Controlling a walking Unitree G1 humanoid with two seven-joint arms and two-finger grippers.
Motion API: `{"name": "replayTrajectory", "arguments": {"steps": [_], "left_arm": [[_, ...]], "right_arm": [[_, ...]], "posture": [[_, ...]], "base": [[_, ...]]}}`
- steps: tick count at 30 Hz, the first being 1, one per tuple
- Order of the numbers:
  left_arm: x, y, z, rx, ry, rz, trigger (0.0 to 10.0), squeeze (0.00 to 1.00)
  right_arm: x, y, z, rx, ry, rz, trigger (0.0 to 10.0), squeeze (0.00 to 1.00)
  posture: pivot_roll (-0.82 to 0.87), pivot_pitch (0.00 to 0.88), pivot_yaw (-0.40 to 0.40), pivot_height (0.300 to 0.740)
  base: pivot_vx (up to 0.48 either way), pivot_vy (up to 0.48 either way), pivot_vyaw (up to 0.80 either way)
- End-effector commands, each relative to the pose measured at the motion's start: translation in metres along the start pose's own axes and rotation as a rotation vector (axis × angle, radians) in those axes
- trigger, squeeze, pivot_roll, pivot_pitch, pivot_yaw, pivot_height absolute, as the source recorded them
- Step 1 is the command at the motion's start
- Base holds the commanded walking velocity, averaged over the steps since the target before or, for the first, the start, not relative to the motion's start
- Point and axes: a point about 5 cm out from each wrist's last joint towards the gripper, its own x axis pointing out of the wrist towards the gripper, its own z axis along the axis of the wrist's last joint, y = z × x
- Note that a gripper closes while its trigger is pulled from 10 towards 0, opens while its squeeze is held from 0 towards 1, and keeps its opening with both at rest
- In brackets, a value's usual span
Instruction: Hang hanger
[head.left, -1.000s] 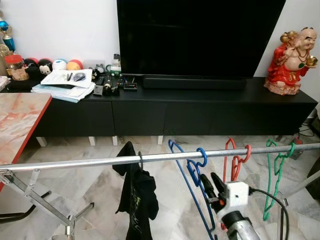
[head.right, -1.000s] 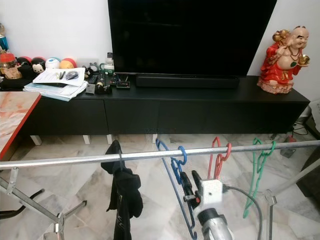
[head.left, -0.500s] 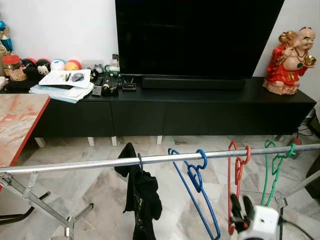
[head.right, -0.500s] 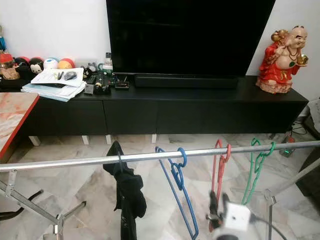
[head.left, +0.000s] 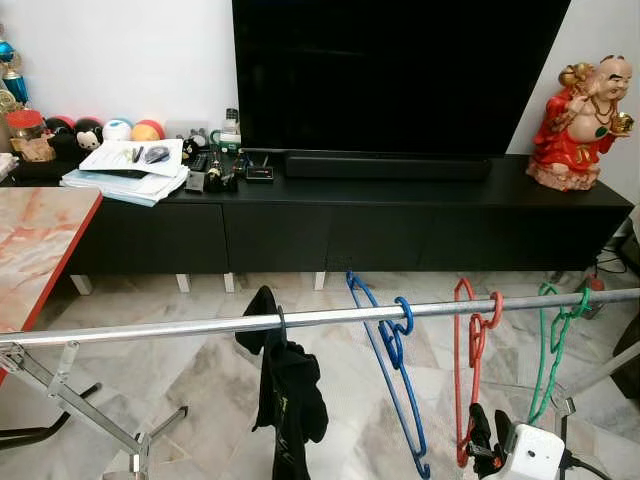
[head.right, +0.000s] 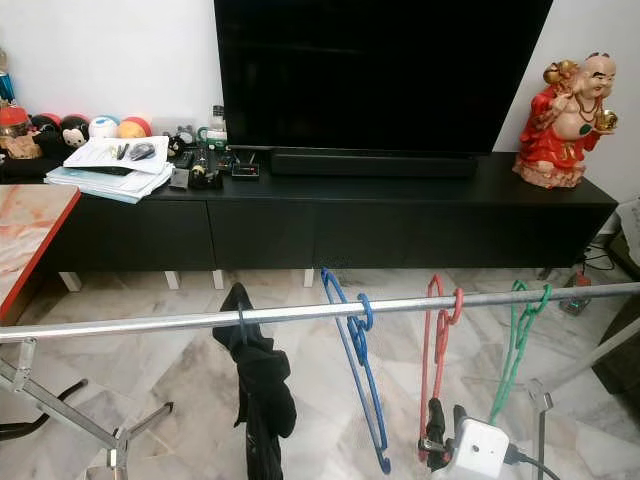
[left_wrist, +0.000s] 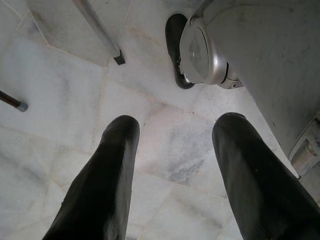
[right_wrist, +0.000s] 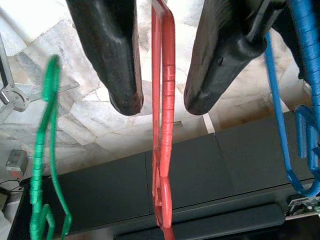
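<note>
The red hanger (head.left: 470, 350) is hooked over the metal rail (head.left: 150, 328) between the blue hanger (head.left: 395, 375) and the green hanger (head.left: 555, 340), so hanging looks as good as done. The right gripper (right_wrist: 162, 102) sits low by it, fingers spread either side of its bar without pinching. What seems left is drawing that arm clear; the left gripper (left_wrist: 175, 165) hangs open over the floor.
</note>
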Motion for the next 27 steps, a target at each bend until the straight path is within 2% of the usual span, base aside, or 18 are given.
{"name": "replayTrajectory", "arguments": {"steps": [1,5,13,20,27], "left_arm": [[0.000,-0.001,-0.003,0.010,0.005,-0.001,10.0,0.00],[0.000,0.000,-0.001,0.004,-0.001,0.000,10.0,0.00],[0.000,-0.001,0.000,-0.009,-0.004,-0.001,10.0,0.00],[0.000,0.000,0.000,-0.014,-0.004,0.001,10.0,0.00],[0.000,0.000,0.001,-0.014,-0.008,0.001,10.0,0.00]], "right_arm": [[0.003,-0.002,0.002,0.001,-0.004,-0.005,10.0,0.00],[0.009,-0.002,0.003,-0.009,0.001,0.001,10.0,0.00],[0.015,0.001,-0.003,-0.009,0.039,0.021,10.0,0.00],[0.021,0.001,-0.017,-0.015,0.108,0.022,10.0,0.00],[0.023,-0.006,-0.034,-0.020,0.202,-0.011,10.0,0.00]], "posture": [[0.10,0.000,-0.058,0.740],[0.10,0.000,-0.062,0.740],[0.10,0.000,-0.061,0.740],[0.11,0.000,-0.060,0.740],[0.11,0.000,-0.057,0.740]], "base": [[0.000,0.000,0.00],[0.000,0.000,0.00],[-0.260,0.000,0.00],[-0.273,0.000,0.00],[-0.271,0.000,0.00]]}}
